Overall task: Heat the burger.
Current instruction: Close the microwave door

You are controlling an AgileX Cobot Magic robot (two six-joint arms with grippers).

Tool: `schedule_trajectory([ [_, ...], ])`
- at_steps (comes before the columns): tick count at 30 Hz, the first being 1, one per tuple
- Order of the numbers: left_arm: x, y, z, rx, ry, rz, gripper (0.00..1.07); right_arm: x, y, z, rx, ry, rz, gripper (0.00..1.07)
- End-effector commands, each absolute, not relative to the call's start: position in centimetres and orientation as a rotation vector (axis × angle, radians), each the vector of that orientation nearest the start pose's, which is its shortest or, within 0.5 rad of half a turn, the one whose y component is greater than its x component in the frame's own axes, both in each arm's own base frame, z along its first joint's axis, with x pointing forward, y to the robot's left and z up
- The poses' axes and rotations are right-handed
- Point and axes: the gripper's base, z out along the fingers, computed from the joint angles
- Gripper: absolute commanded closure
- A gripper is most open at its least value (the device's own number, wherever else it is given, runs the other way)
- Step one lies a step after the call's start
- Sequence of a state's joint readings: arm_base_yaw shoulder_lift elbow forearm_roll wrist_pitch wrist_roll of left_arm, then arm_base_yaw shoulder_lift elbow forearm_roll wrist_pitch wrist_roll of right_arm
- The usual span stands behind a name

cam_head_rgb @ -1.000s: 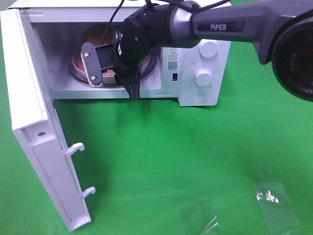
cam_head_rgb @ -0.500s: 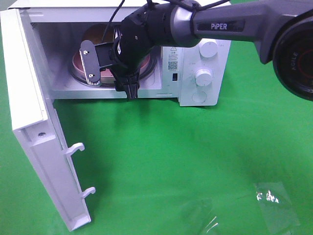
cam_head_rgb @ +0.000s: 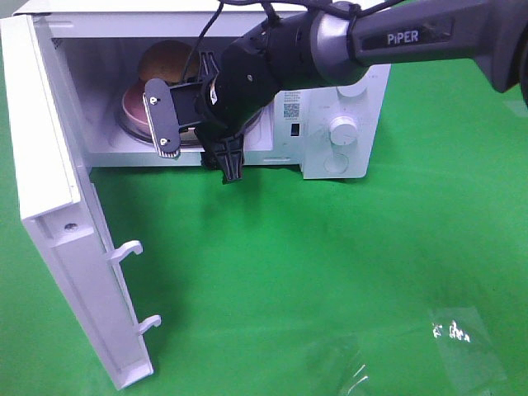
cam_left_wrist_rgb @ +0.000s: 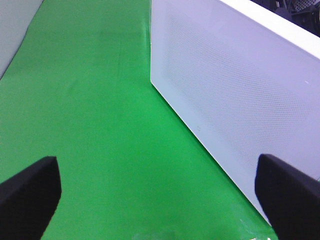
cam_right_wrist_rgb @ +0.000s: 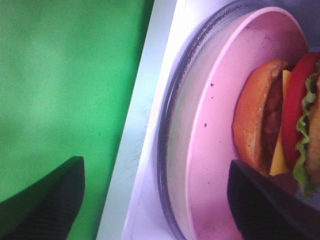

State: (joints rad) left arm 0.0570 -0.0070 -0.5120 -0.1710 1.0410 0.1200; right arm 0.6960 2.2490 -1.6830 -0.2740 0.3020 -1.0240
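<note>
The burger [cam_head_rgb: 165, 59] sits on a pink plate [cam_head_rgb: 132, 103] on the glass turntable inside the open microwave [cam_head_rgb: 363, 157]. In the right wrist view the burger [cam_right_wrist_rgb: 280, 125] shows bun, patty, cheese, tomato and lettuce, with the plate [cam_right_wrist_rgb: 215, 150] under it. My right gripper [cam_head_rgb: 198, 142] is at the microwave's mouth, just in front of the plate, open and holding nothing. Its jaws straddle the turntable rim [cam_right_wrist_rgb: 172, 150] in the right wrist view [cam_right_wrist_rgb: 157, 195]. My left gripper [cam_left_wrist_rgb: 157, 195] is open over the green cloth beside a white microwave panel [cam_left_wrist_rgb: 235, 90]; the high view does not show it.
The microwave door [cam_head_rgb: 58, 206] stands swung out to the left, its latch hooks [cam_head_rgb: 128, 250] pointing over the green cloth. A knob [cam_head_rgb: 343, 128] is on the control panel at the right. A clear plastic scrap [cam_head_rgb: 466, 338] lies at the front right.
My right gripper has opened wider and drawn back a little out of the cavity. The plate with the burger stays on the turntable.
</note>
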Motion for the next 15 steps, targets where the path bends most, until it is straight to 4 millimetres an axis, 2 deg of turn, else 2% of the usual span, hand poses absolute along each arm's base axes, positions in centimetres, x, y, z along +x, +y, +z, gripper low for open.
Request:
schedule_trajectory([
  [1,-0.9,-1.4,28.3,0.070,1.974,-0.089,0.08,38.7,31.6,17.2,-1.934,1.291,-0.392,0.31],
  [9,-0.9,-1.4,28.3,0.070,1.975,-0.089,0.08,38.0,31.0,16.9,-1.952,1.305,-0.384,0.31],
  [15,-0.9,-1.4,28.3,0.070,1.975,-0.089,0.08,37.1,30.3,18.0,-1.939,1.282,-0.392,0.31],
])
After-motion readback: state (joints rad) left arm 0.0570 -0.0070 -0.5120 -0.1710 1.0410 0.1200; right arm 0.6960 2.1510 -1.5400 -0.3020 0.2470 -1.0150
